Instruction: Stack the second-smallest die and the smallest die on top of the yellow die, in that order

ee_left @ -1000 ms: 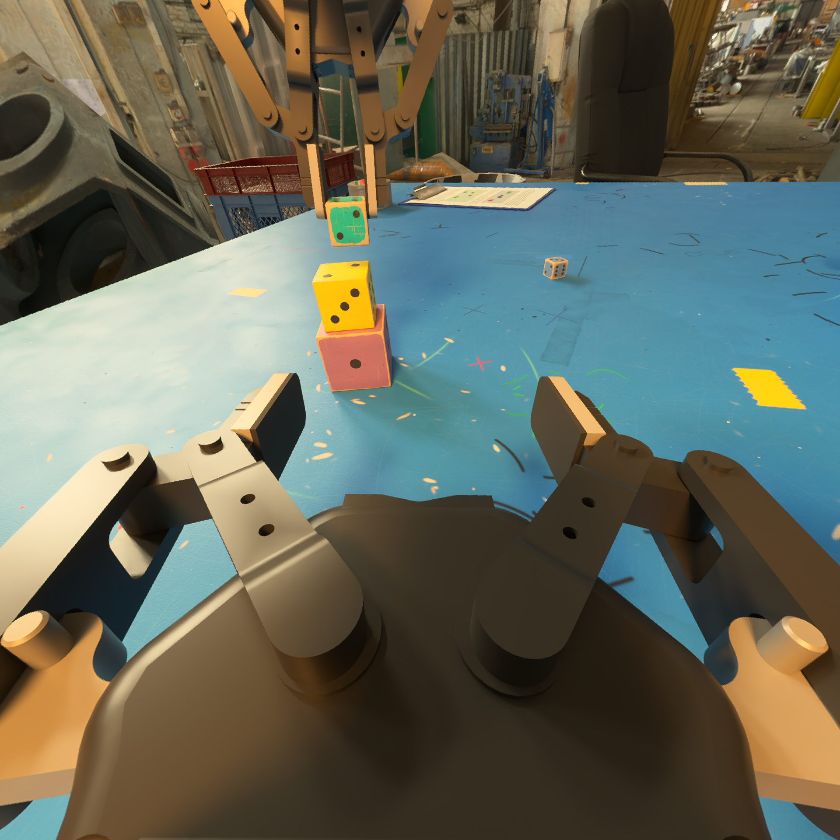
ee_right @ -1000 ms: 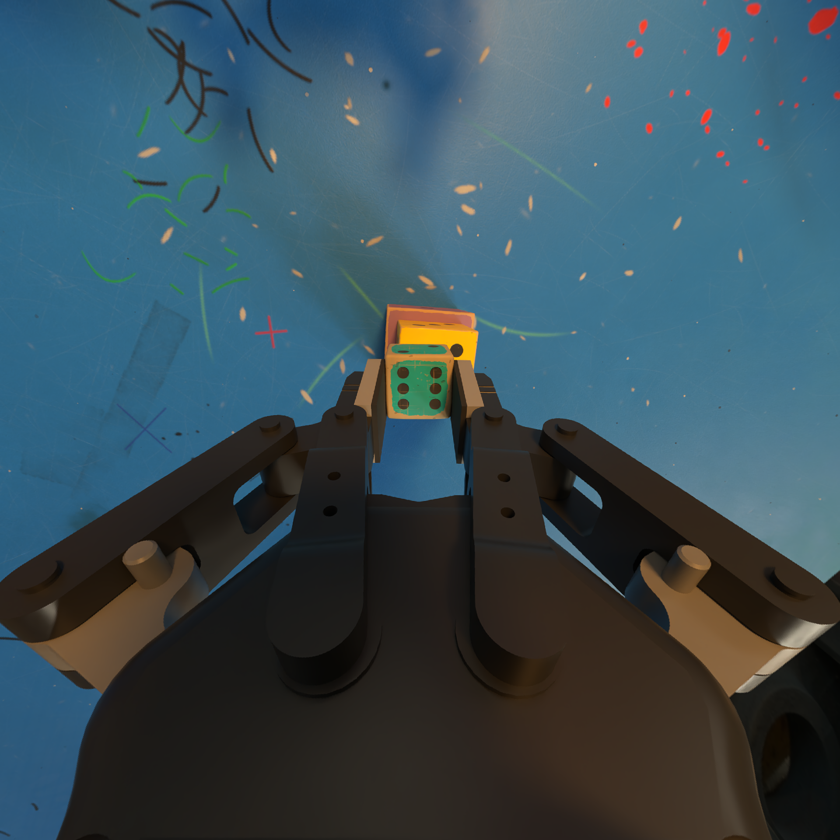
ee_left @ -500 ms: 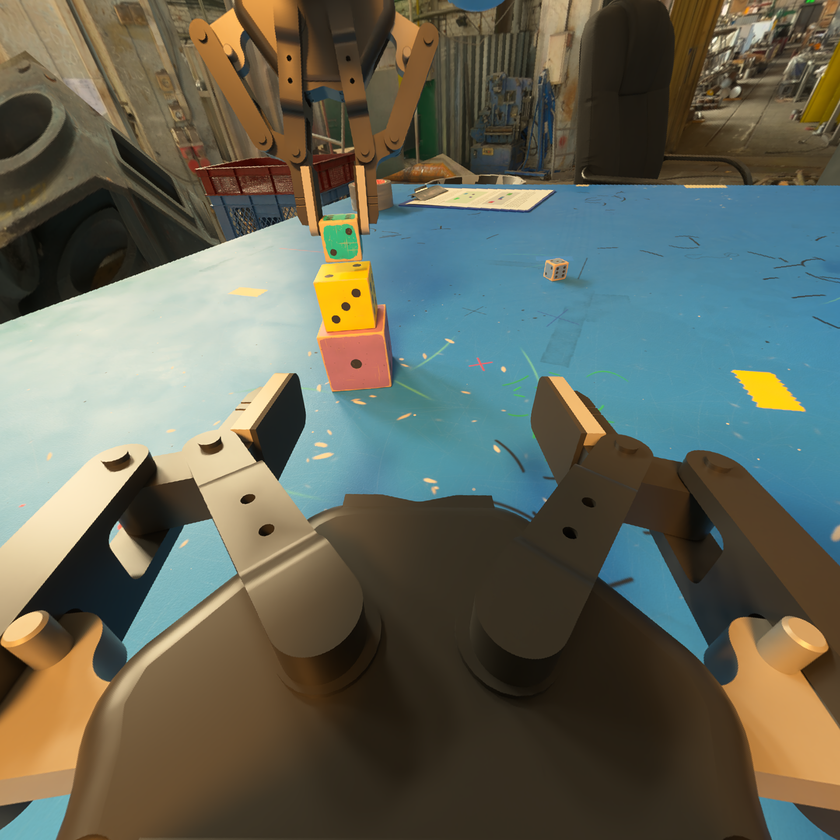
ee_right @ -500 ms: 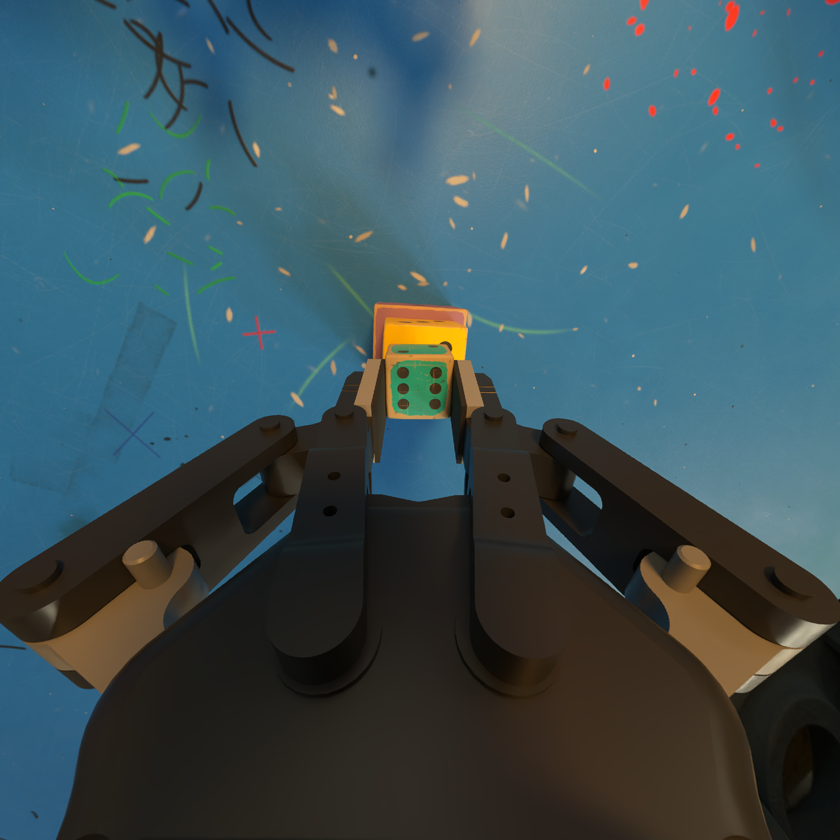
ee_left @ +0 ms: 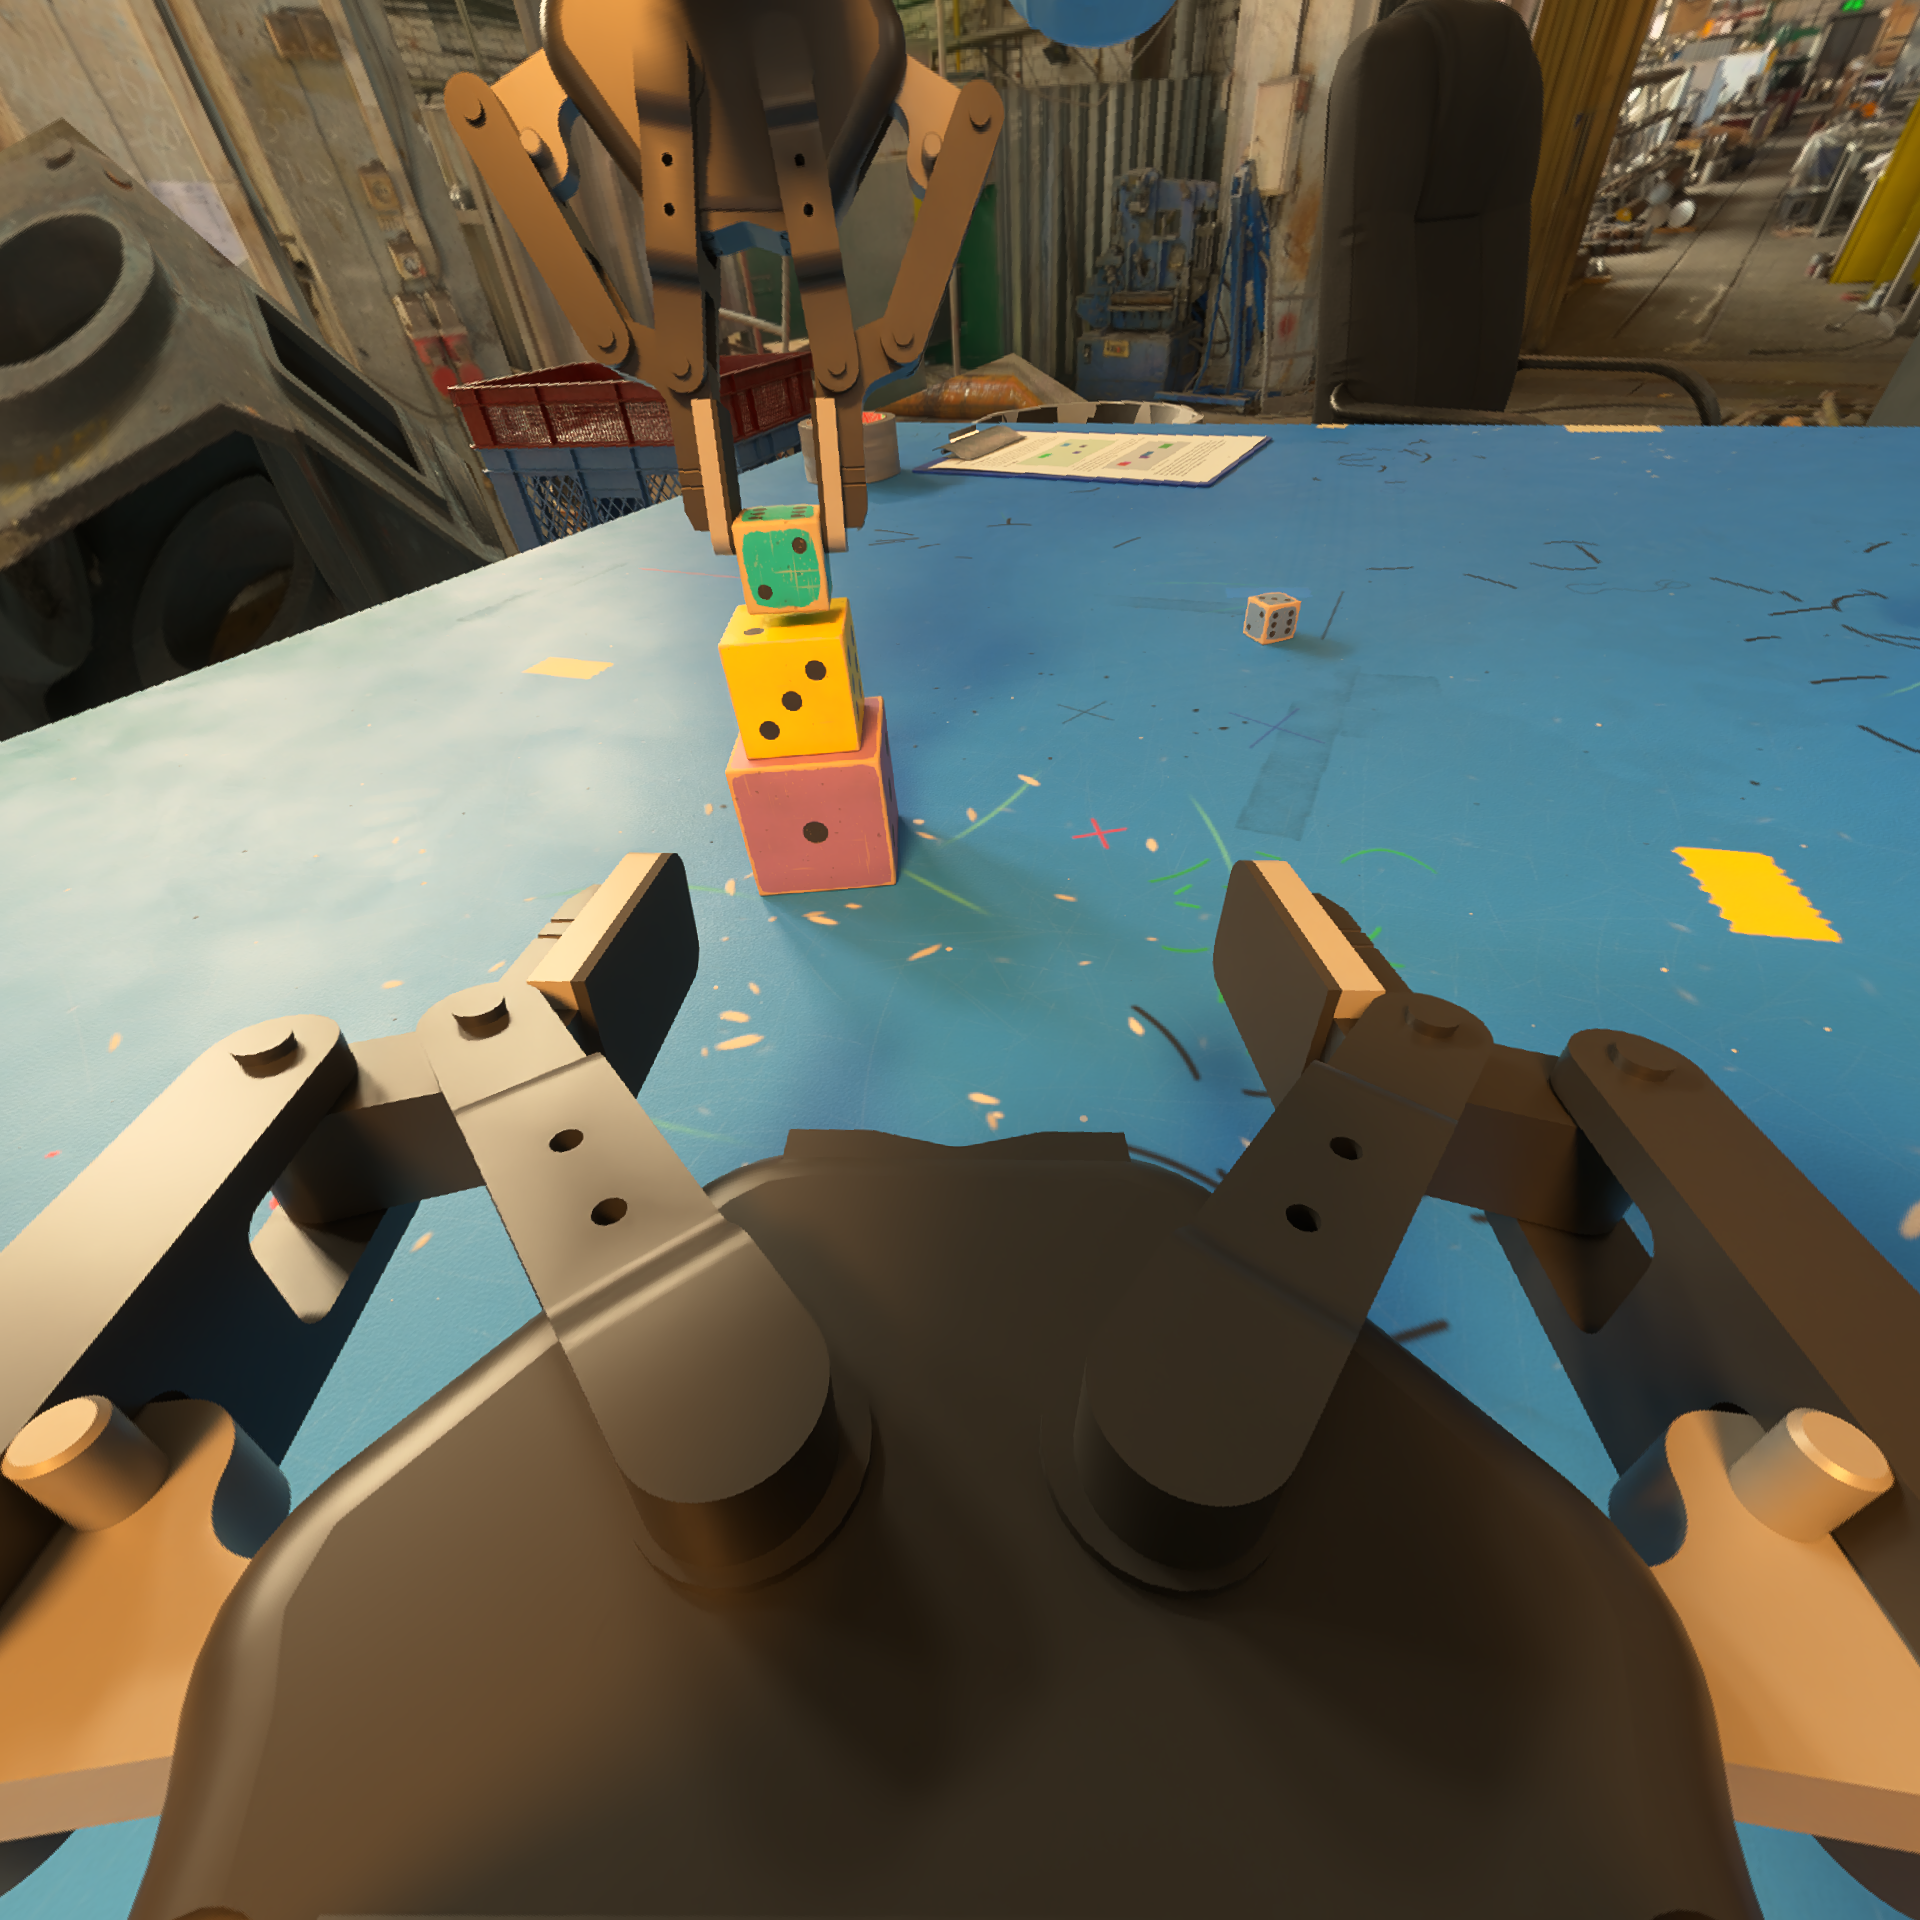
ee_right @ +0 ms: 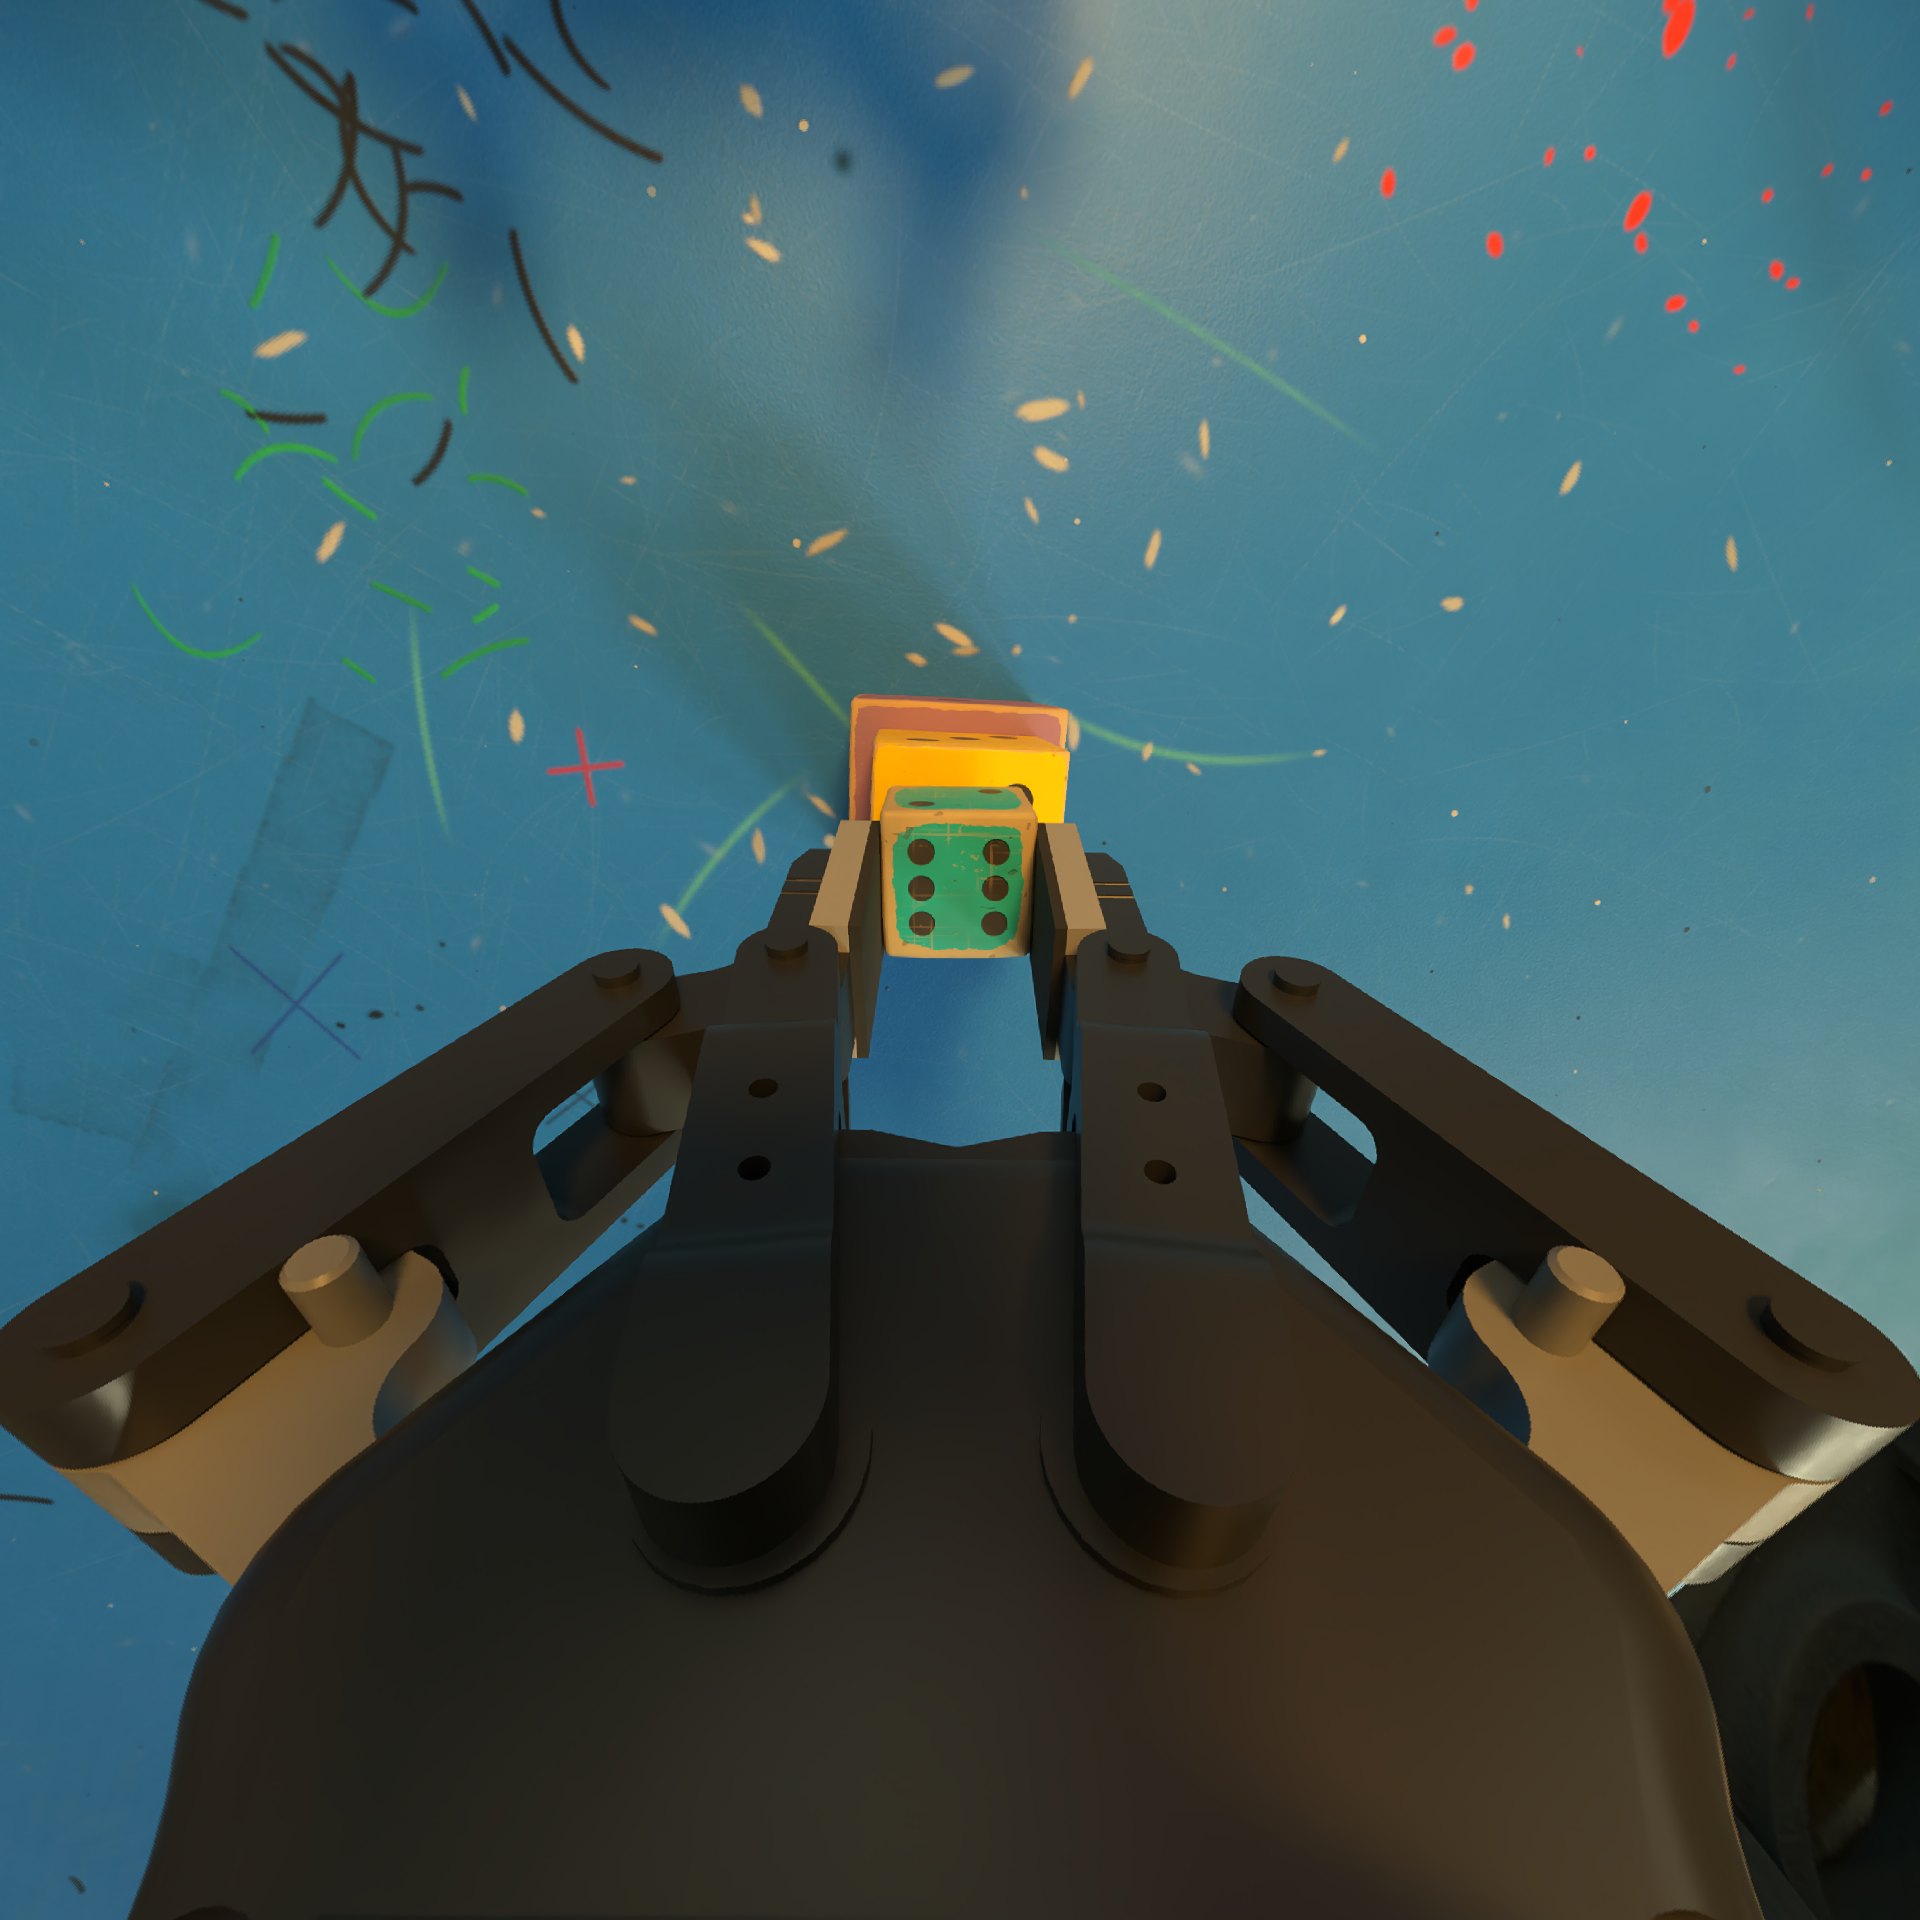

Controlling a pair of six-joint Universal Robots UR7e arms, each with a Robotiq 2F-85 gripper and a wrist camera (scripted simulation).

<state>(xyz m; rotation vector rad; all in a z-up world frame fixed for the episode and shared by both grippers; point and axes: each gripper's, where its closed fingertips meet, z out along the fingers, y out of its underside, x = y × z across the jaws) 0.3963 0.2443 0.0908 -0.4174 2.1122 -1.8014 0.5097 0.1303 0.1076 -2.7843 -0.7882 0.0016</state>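
A green die was held between the two fingers of the right tool, near the top middle of the left wrist view. The fingers were pressed on its left and right sides. The green die was seen right on top of the yellow die; whether the two were touching could not be told. The yellow die was stacked on a pink die, and the pink die was resting on the blue desk.

In the right wrist view, the green die was shown in the middle of the frame, squeezed by the right tool, with six dots facing the camera. The yellow die and the pink die were peeking out behind it.

A tiny grey die was sitting alone on the desk, toward the upper right, well apart from the stack.

The left tool was spread wide apart at the bottom of its view, with nothing held.
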